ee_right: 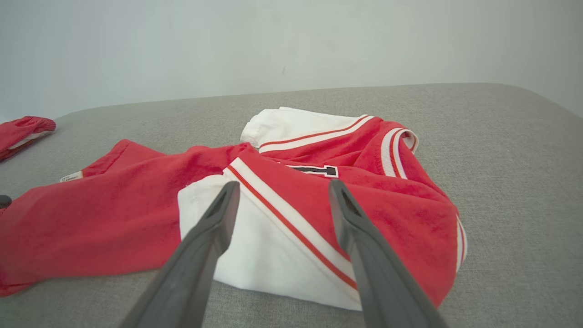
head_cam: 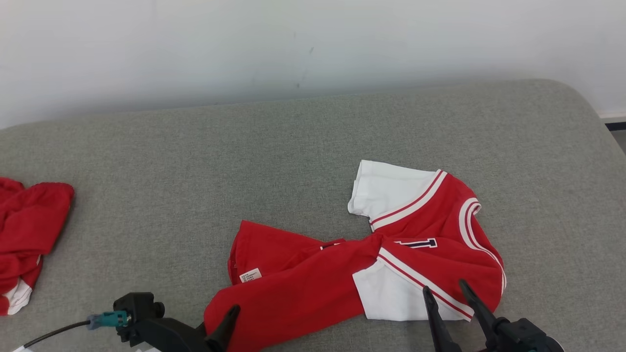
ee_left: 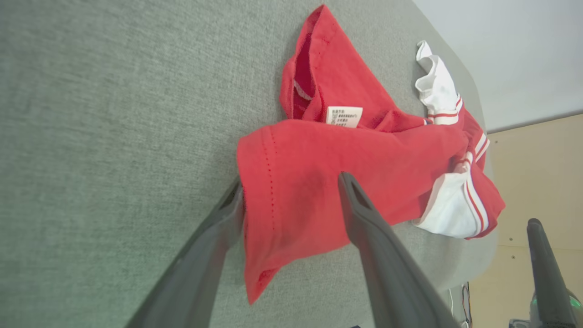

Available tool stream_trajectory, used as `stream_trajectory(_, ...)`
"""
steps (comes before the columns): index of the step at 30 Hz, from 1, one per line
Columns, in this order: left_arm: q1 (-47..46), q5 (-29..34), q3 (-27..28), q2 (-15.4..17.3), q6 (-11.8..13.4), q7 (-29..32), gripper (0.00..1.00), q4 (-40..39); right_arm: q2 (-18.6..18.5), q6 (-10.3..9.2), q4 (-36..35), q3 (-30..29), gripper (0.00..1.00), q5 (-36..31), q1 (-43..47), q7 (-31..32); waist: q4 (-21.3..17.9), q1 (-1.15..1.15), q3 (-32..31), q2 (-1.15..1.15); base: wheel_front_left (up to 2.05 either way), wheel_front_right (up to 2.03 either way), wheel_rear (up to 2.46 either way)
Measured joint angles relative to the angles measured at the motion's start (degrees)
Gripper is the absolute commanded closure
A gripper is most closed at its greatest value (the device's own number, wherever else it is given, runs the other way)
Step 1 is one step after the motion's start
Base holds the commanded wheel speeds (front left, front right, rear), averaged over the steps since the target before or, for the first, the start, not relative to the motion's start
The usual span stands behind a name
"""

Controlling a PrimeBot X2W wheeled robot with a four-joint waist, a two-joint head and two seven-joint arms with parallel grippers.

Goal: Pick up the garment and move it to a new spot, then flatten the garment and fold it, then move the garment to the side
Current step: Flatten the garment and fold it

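Note:
The garment [head_cam: 313, 283] is a red shirt with white sleeves and striped trim, lying crumpled and twisted on the grey padded surface [head_cam: 293, 146], front centre. My left gripper [head_cam: 230, 318] is at its lower left hem. In the left wrist view my left gripper [ee_left: 290, 182] stands open, and the red hem [ee_left: 291, 205] lies loose between the two fingers. My right gripper [head_cam: 446, 289] is open just above the near white sleeve [head_cam: 386, 293]. In the right wrist view my right gripper [ee_right: 283, 186] frames the sleeve seam of the garment [ee_right: 387, 205] and holds nothing.
A second red garment [head_cam: 29, 230] lies bunched at the far left edge of the surface, also seen as a red heap [ee_right: 25, 130]. A pale wall rises behind. The surface's rounded edge drops off at the right [head_cam: 601, 127].

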Motion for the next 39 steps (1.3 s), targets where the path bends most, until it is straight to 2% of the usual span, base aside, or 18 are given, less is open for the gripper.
stream_trajectory(5, -1.3, -3.1, 0.3, -0.4, 1.1, 4.3, 0.00, 1.7, 0.0, 0.00, 0.1, 0.0, 0.00, 0.1, -0.2, -0.3, -0.9, 0.00, 0.3, 0.00, 0.00, 0.00, 0.00)
stream_trajectory(15, -4.1, -7.1, 2.9, -1.2, 0.8, 6.0, 0.00, 3.3, 0.2, 0.00, 0.5, -0.3, 0.00, 0.3, -0.6, -0.7, -1.0, 0.00, 1.1, 0.00, 0.00, 0.00, 0.00)
stream_trajectory(16, -4.5, -7.1, 3.0, -1.3, 0.6, 6.1, 0.35, 3.6, 0.2, 0.00, 0.5, -0.2, 0.00, 0.3, -0.8, -0.7, -0.9, 0.00, 1.1, 0.00, 0.00, 0.00, 0.00)
stream_trajectory(17, -4.9, -7.2, 3.4, -1.5, 0.6, 5.5, 0.64, 3.9, 0.2, 0.00, 0.5, -0.2, 0.00, 0.3, -0.9, -0.7, -0.8, 0.00, 1.1, 0.00, 0.00, 0.00, 0.00)
stream_trajectory(18, -5.5, -7.1, 3.6, -1.5, 0.3, 5.0, 1.00, 4.2, 0.2, 0.00, 0.5, -0.2, 0.00, 0.3, -1.0, -0.7, -0.7, 0.00, 1.1, 0.00, 0.00, 0.00, 0.00)
stream_trajectory(22, -6.6, -6.8, 2.7, -1.7, -1.3, 4.7, 1.00, 4.7, 0.3, 0.00, 0.7, -0.2, 0.00, 0.3, -1.0, -0.8, -0.5, 0.00, 1.0, 0.00, 0.00, 0.00, 0.00)
stream_trajectory(27, -9.1, -3.2, 2.7, -1.6, -4.7, -1.1, 1.00, 4.3, 0.3, 0.00, 0.8, -0.3, 0.00, 0.4, -1.0, -0.8, -0.2, 0.00, 0.9, 0.00, 0.00, 0.00, 0.00)
stream_trajectory(29, -10.8, -1.0, 2.3, -1.3, -7.1, -4.2, 1.00, 3.6, 0.4, 0.00, 0.9, -0.3, 0.00, 0.5, -1.0, -0.8, -0.1, 0.00, 0.9, 0.00, 0.00, 0.00, 0.00)
stream_trajectory(30, -13.0, 1.5, 1.8, -1.0, -9.9, -7.5, 1.00, 2.4, 0.4, 0.00, 0.9, -0.2, 0.00, 0.5, -1.0, -0.8, 0.1, 0.00, 0.9, 0.00, 0.00, 0.00, 0.00)
stream_trajectory(33, -15.6, 3.4, 1.3, -1.7, -13.3, -12.2, 1.00, -0.1, 0.4, 0.00, 1.0, -0.3, 0.00, 0.5, -1.1, -0.9, 0.4, 0.00, 0.8, 0.00, 0.00, 0.00, 0.00)
stream_trajectory(36, -15.5, 2.0, 0.0, -2.0, -14.7, -11.9, 1.00, -2.7, 0.4, 0.00, 1.0, -0.4, 0.00, 0.5, -1.0, -1.1, 0.8, 0.00, 0.6, 0.00, 0.00, 0.00, 0.00)
stream_trajectory(39, -11.7, 0.1, -1.6, 0.7, -15.0, -7.6, 1.00, -5.1, 0.4, 0.00, 1.0, -0.5, 0.00, 0.5, -0.8, -1.1, 1.3, 0.00, 0.6, 0.00, 0.00, 0.00, 0.00)
